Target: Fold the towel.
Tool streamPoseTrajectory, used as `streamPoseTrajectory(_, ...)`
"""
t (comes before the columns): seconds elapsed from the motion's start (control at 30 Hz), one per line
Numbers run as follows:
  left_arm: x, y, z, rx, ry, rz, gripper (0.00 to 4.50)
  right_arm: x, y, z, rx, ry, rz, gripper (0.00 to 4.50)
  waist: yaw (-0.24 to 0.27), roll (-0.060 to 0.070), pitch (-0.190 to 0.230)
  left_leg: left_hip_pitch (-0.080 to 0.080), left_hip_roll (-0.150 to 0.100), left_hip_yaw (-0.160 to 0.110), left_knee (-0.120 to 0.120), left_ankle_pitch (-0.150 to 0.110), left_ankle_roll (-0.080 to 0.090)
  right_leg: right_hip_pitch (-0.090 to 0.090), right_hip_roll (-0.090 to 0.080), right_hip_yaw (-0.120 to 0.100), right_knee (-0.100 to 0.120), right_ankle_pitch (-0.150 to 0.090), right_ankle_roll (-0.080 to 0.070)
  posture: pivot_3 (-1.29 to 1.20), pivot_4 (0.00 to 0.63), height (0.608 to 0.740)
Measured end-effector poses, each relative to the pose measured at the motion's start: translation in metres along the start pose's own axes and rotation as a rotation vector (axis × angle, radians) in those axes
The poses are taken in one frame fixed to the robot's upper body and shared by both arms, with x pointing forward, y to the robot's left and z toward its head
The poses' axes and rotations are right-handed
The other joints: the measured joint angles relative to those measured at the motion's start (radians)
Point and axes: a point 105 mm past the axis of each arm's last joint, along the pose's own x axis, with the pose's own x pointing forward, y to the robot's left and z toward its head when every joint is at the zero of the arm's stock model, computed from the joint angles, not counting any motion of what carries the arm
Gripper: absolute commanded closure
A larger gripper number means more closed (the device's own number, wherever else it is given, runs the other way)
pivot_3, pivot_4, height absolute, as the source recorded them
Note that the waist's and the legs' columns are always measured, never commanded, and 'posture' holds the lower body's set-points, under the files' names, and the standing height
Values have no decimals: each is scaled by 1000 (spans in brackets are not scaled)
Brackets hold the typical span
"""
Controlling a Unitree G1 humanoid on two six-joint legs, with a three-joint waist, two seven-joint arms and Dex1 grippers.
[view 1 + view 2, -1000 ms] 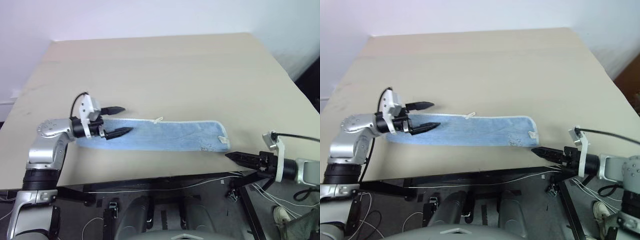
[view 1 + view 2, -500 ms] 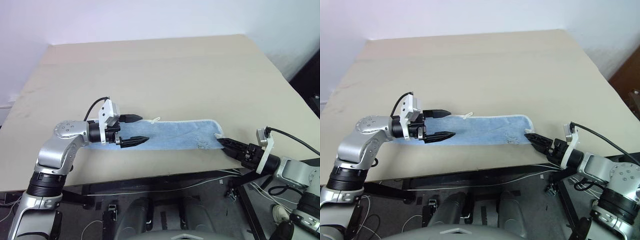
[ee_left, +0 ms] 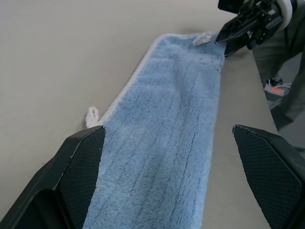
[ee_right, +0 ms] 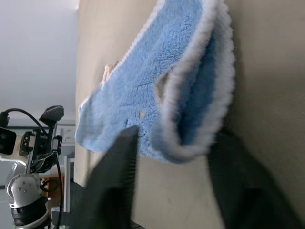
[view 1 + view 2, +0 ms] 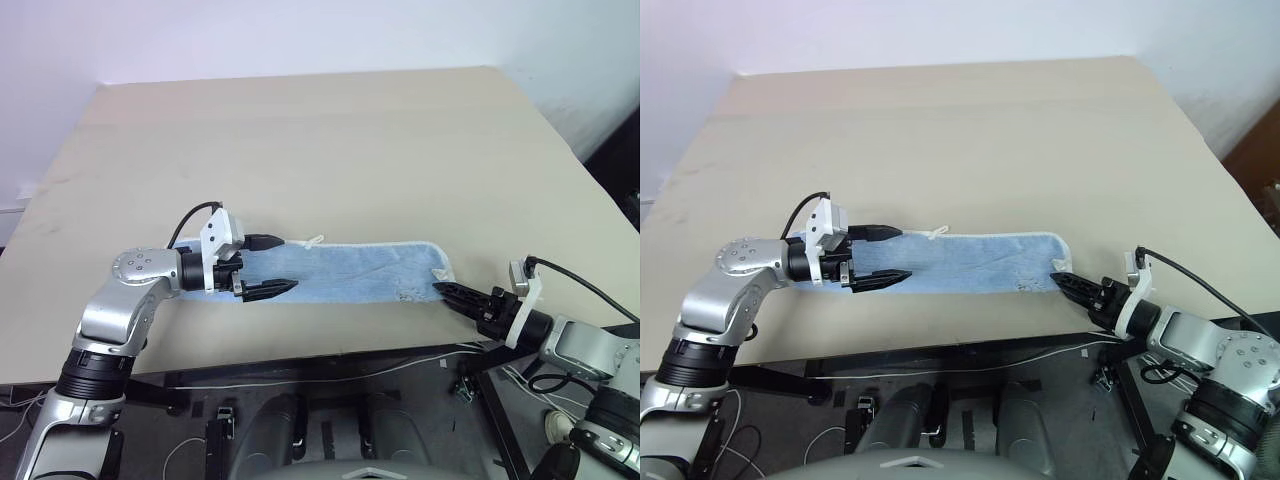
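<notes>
Two layers show at the towel (image 4: 157, 90) corner.

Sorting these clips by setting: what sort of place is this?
Probably a lab or test room, not a home: a bare tan table against a plain white wall, loose cables underneath, holding just a towel.

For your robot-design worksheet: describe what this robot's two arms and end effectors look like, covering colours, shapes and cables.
Both arms are rounded silver-grey metal segments with black joint sections. The left end effector and the right end effector each have two black, pointed, textured fingers, a white bracket at the wrist, and a thin black cable looping from it.
</notes>
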Motion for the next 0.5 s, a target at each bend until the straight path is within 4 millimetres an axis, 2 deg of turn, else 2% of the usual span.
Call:
streamPoseTrajectory(0.1,0,1,-1,-2,4,8,0,-3,1,2,-5,-1,3,4451,1,0,0,-1,0,0,0,0,0,-1,0,0,-1,0,0,0,150,740)
streamPoseTrajectory(0.2,0,1,-1,-2,4,8,0,-8,2,4,13,-4,25,4451,2,0,0,-2,0,0,0,-1,1,-1,0,-1,-2,0,0,0,150,740)
streamPoseTrajectory(0.4,-1,2,-2,-1,11,12,0,-35,-6,8,18,-6,-23,4451,3,0,0,-4,0,0,0,-1,4,-1,0,-1,-4,0,0,0,150,740)
streamPoseTrajectory(0.5,-2,4,-3,-4,17,18,0,-47,-6,21,-3,-44,-45,4451,3,0,0,-4,0,0,0,-1,5,-1,-1,-1,-4,0,0,0,150,740)
